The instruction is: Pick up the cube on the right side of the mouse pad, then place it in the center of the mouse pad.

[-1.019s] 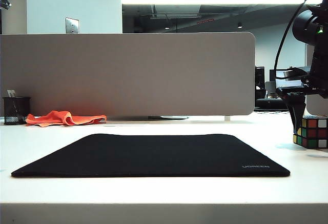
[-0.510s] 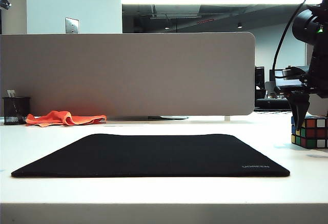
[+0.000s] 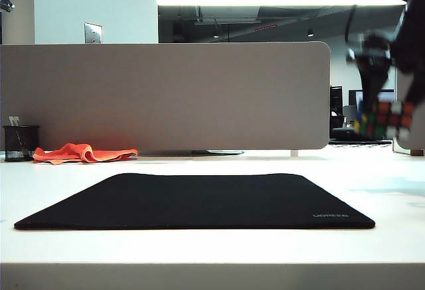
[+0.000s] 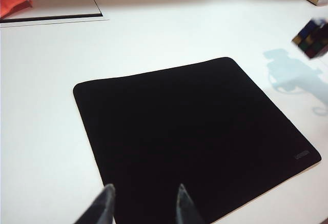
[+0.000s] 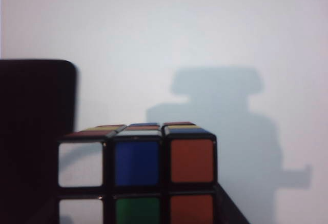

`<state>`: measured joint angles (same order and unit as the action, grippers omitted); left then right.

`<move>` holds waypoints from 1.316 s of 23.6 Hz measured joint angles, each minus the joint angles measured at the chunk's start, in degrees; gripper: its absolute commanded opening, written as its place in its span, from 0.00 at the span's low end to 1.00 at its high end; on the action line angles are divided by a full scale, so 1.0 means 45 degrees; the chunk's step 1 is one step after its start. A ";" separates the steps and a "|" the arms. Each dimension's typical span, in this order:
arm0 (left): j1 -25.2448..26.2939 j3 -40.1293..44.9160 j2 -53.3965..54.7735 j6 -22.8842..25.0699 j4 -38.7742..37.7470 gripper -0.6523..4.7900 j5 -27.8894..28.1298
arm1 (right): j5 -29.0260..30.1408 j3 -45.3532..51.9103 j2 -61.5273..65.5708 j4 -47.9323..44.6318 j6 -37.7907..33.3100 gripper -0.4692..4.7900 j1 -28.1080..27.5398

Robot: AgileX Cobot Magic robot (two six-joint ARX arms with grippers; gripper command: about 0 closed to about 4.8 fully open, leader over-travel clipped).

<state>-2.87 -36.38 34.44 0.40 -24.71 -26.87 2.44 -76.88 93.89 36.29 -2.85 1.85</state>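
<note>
The cube (image 3: 387, 119) is carried clear of the white surface (image 3: 212, 250) by the right end effector (image 3: 385, 104), whose fingers are clamped on it. It is held in the air to the right of the mouse pad (image 3: 199, 200), blurred in the exterior view. In the right wrist view, the cube (image 5: 138, 172) fills the near field, with white, blue, orange and green stickers shown; the shadow of cube and arm is cast on the surface beyond. The left end effector (image 4: 141, 206) is positioned above the near edge of the mouse pad (image 4: 189, 137), fingers (image 4: 102, 208) parted, nothing held or touched. The cube (image 4: 311, 38) is seen aloft beyond the pad's far corner.
</note>
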 measured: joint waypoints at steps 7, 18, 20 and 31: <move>0.0000 0.0000 0.0000 0.0000 0.0000 0.40 0.0000 | 0.0865 -0.0850 -0.1583 0.0554 -0.0024 0.59 0.1428; 0.0000 0.0000 -0.0005 0.0000 -0.0097 0.40 0.0000 | 0.0845 -0.2516 -0.1758 0.0593 -0.0024 0.63 0.5343; 0.0000 0.0000 -0.0005 0.0000 -0.0097 0.40 -0.0005 | 0.0758 -0.2516 -0.1671 -0.0136 -0.0019 0.69 0.6188; 0.0000 0.0000 -0.0010 0.0000 -0.0398 0.40 -0.0282 | -0.0112 -0.2535 0.0947 -0.1151 0.0277 0.70 0.6654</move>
<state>-2.87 -36.38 34.39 0.40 -26.50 -28.14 1.93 -88.29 98.15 31.11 -1.61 31.79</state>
